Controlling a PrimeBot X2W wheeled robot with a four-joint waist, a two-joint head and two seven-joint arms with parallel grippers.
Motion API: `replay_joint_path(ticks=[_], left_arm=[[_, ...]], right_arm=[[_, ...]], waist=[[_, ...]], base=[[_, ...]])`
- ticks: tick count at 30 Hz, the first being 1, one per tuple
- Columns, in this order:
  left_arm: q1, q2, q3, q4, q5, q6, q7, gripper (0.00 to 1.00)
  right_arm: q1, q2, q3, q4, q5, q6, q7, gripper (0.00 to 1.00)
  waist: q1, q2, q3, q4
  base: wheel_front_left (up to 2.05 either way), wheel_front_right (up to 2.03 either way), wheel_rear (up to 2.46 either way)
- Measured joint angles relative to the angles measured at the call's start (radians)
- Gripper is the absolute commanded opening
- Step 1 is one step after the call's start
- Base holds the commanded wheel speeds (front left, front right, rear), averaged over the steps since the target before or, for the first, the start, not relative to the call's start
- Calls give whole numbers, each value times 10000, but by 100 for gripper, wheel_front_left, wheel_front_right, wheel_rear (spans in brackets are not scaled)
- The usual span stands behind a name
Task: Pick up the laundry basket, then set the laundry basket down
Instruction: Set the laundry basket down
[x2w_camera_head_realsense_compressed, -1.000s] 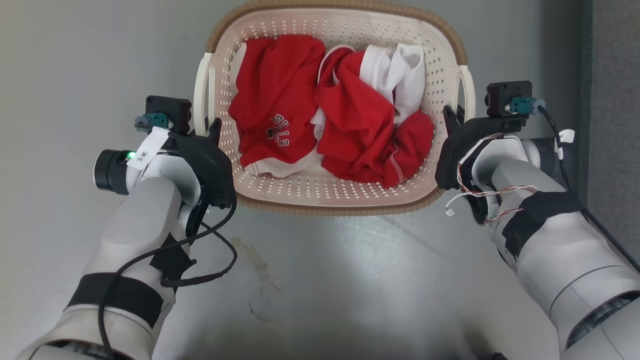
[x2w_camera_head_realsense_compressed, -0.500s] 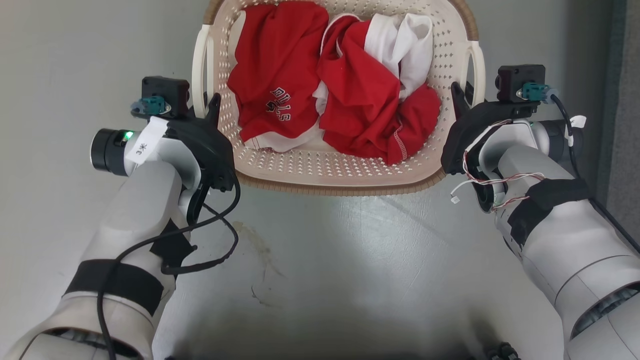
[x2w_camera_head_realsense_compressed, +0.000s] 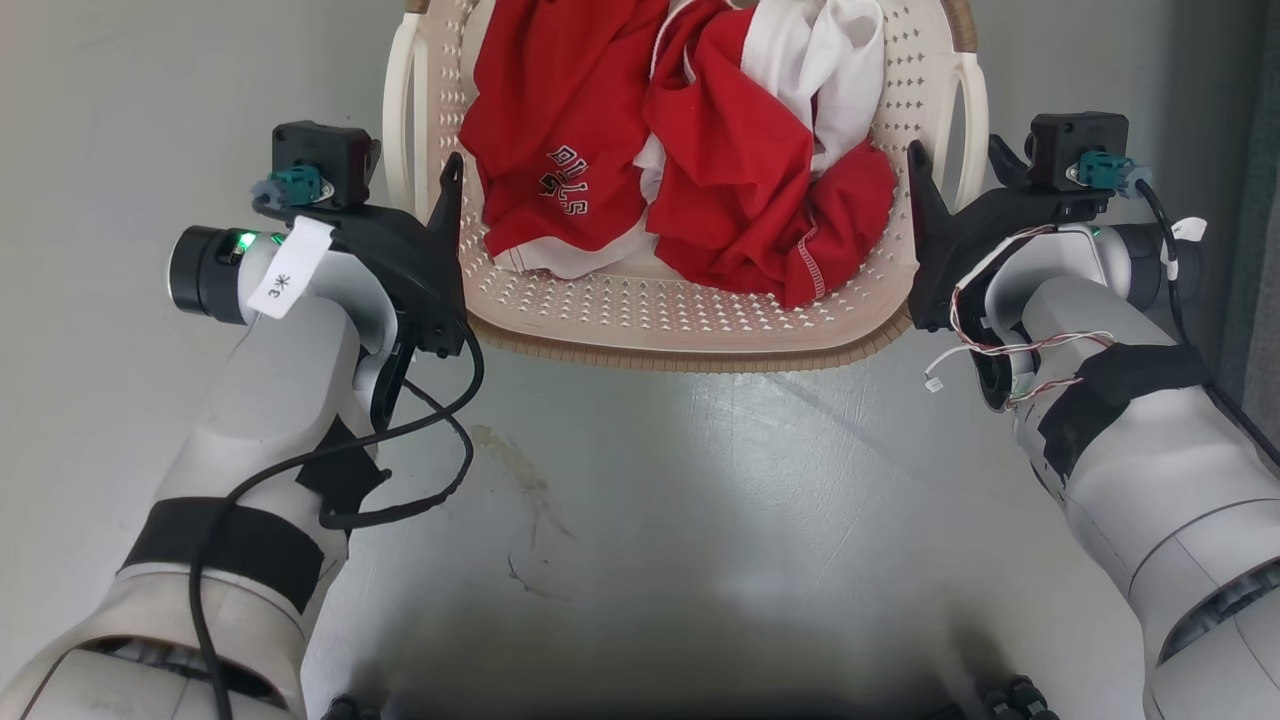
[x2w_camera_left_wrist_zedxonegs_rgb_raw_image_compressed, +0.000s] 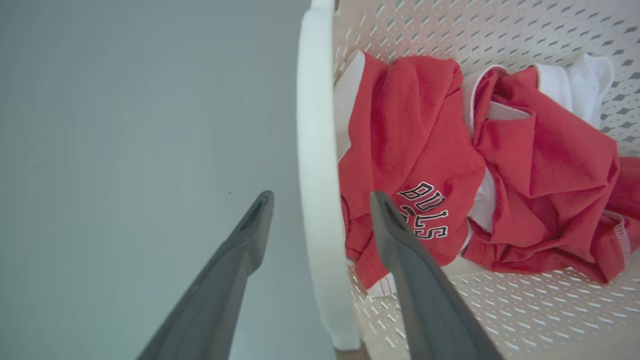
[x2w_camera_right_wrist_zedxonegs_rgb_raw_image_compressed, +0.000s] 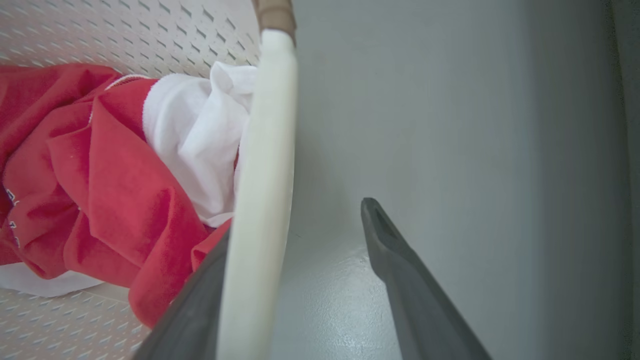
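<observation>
While clothes (x2w_camera_head_realsense_compressed: 600, 130) lie in the laundry basket (x2w_camera_head_realsense_compressed: 680, 322), the left gripper (x2w_camera_left_wrist_zedxonegs_rgb_raw_image_compressed: 320, 196) and right gripper (x2w_camera_right_wrist_zedxonegs_rgb_raw_image_compressed: 300, 216) each straddle a side handle (x2w_camera_left_wrist_zedxonegs_rgb_raw_image_compressed: 314, 150), jaws spread apart.

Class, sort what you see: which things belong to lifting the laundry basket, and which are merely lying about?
Belonging to the job: laundry basket, left pincer and right pincer, each open astride a side handle.
Just lying about: red clothes and white garment in the basket, stain on the floor.

bare grey floor (x2w_camera_head_realsense_compressed: 700, 520) suggests a test room.
</observation>
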Motion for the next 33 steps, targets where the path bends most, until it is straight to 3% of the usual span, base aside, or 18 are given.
replay_joint_path(ticks=[23, 33], left_arm=[[470, -33, 132, 104, -173, 6, -723, 100], [1011, -42, 360, -115, -314, 299, -815, 100]], right_arm=[[327, 132, -155, -75, 8, -92, -585, 100], [799, 111, -332, -437, -42, -92, -644, 100]], waist=[[0, 0, -847, 155], [0, 0, -1671, 121]], base=[[0, 0, 0], [0, 0, 0]])
